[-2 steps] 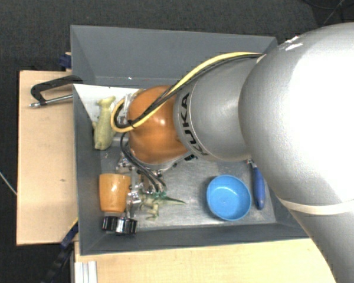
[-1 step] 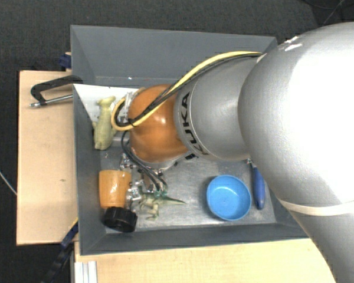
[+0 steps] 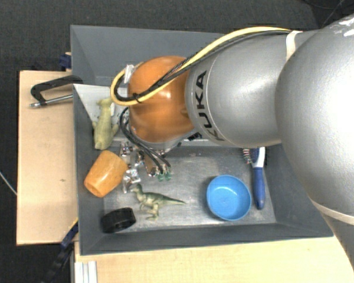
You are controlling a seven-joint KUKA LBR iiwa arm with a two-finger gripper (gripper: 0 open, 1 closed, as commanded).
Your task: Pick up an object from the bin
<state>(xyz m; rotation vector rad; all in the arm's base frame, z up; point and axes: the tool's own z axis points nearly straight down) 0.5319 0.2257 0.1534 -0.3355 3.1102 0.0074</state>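
Hovering low in the bin, the claw has an orange cup just beside it and a green toy dinosaur near. Whether it is open or closed I cannot tell, and no object looks lifted yet.

Bright overhead light, glare on silver arm, soft shadows on bin floor

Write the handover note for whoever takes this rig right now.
Gripper: low in the left part of the bin, right beside the orange cup, with the small green dinosaur close by. No grasp visible.
Others: black ring at the near left corner, blue bowl and toothbrush on the right, pale green toy by the left wall.
Done: nothing lifted.
Left: grasp one thing and lift it out.
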